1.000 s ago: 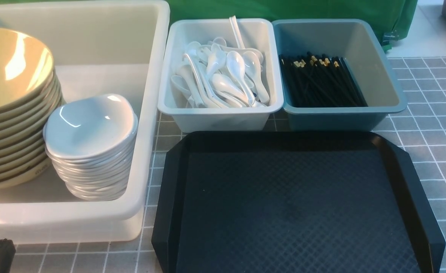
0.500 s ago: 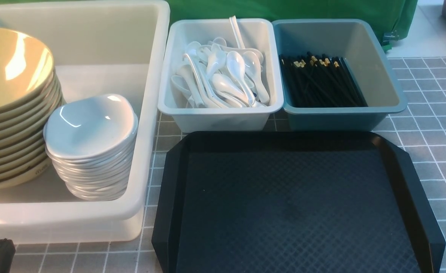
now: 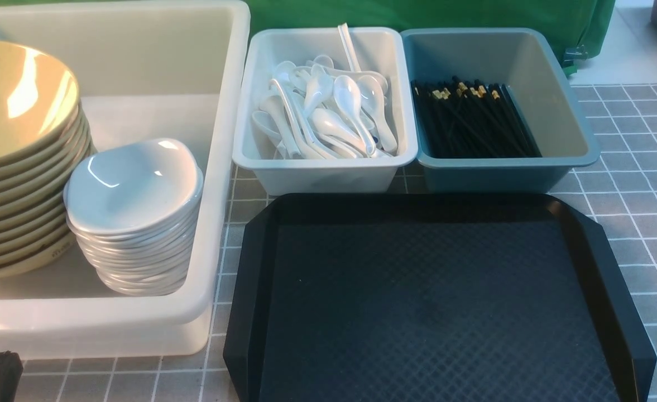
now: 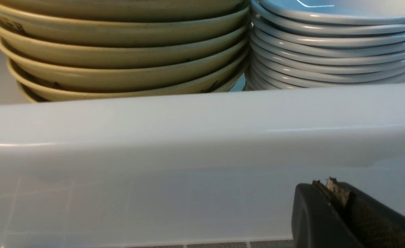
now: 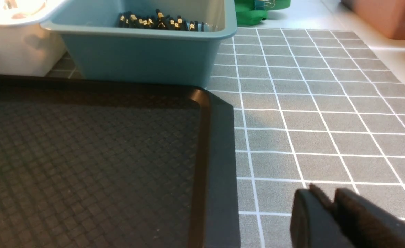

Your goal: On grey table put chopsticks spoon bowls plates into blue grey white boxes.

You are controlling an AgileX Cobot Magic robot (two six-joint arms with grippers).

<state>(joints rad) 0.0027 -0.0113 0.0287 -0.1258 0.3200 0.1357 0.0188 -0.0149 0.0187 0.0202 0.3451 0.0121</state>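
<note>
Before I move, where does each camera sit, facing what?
Front: between the arms, facing forward over white tub, bins and black tray; a left gripper fingertip shows.
Left wrist: facing the tub's wall; left gripper shows.
Right wrist: facing tray edge, blue bin and table; right gripper shows.
Front and right wrist share the tray.

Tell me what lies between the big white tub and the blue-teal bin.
The pale grey-white bin, holding white spoons, stands between the big white tub and the blue-teal bin; the front view shows it.
</note>
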